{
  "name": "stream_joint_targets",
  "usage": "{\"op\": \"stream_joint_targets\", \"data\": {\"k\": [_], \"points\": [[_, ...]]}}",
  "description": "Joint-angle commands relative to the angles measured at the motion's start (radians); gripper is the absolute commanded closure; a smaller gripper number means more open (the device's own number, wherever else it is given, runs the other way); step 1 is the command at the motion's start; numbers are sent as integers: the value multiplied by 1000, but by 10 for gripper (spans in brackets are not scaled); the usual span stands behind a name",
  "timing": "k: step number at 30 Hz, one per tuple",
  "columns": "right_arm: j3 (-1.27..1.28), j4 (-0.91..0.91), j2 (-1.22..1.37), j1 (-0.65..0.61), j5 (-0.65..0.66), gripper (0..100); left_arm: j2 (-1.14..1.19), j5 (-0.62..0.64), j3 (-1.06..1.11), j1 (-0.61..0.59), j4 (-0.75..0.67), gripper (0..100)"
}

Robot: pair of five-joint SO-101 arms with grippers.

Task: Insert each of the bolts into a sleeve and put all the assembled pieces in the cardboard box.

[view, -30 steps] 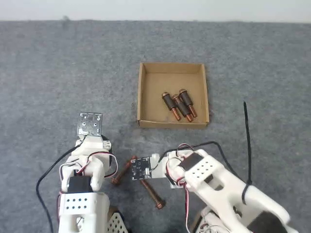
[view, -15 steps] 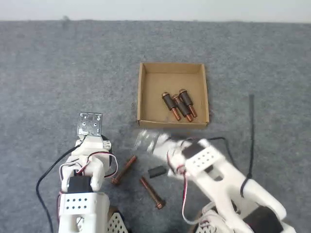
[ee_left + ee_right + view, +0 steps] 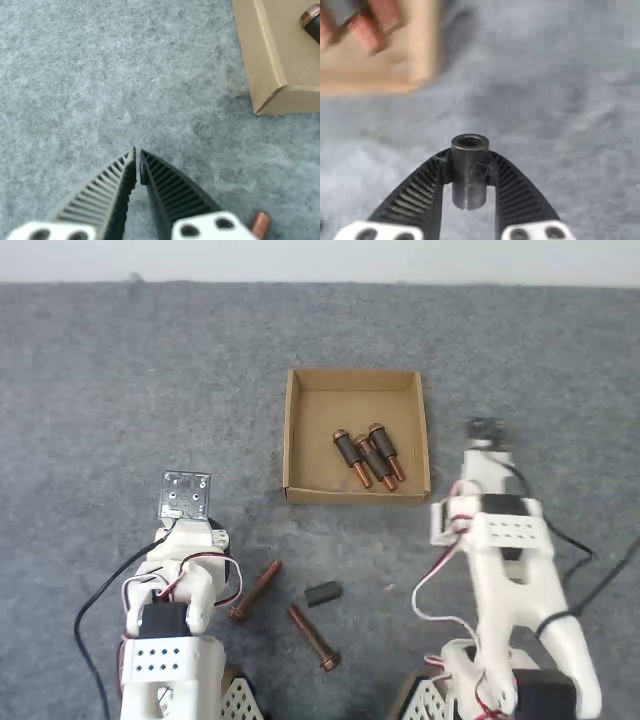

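High view: an open brown cardboard box (image 3: 292, 430) holds three sleeved copper bolts (image 3: 366, 458). At its 7 o'clock, two bare copper bolts (image 3: 255, 590) and a loose black cylindrical sleeve (image 3: 322, 593) lie on the grey carpet (image 3: 120, 380). The right gripper (image 3: 485, 430) sits at the box's 3 o'clock.

Left wrist view: the left gripper (image 3: 136, 152) is closed and empty.

Right wrist view: the right gripper clamps a dark tubular sleeve (image 3: 469, 175).

Evenly lit w/ soft overhead light, all 3 views; faint shadows (darkest by cardboard box (image 3: 356, 496) wall).

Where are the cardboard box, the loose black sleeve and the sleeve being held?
cardboard box (image 3: 291, 430): high view, left wall.
loose sleeve (image 3: 322, 593): high view, its middle.
held sleeve (image 3: 469, 172): right wrist view, its side.
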Motion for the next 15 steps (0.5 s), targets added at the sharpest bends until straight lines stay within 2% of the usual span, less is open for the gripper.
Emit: {"op": "stream_joint_targets", "data": {"k": [1,5,7,9,15], "points": [[-52,-42,-2,41,-26,988,-23,-12,-24,3,-43,985],[-35,-99,21,61,-26,988,-23,-12,-24,0,-115,985],[-40,-120,48,82,-23,988,-23,-12,-35,5,-97,985],[-64,-114,81,94,-21,988,-15,-9,-77,14,-32,985],[-103,-113,159,96,-20,988,-12,-11,-332,147,253,984]]}}
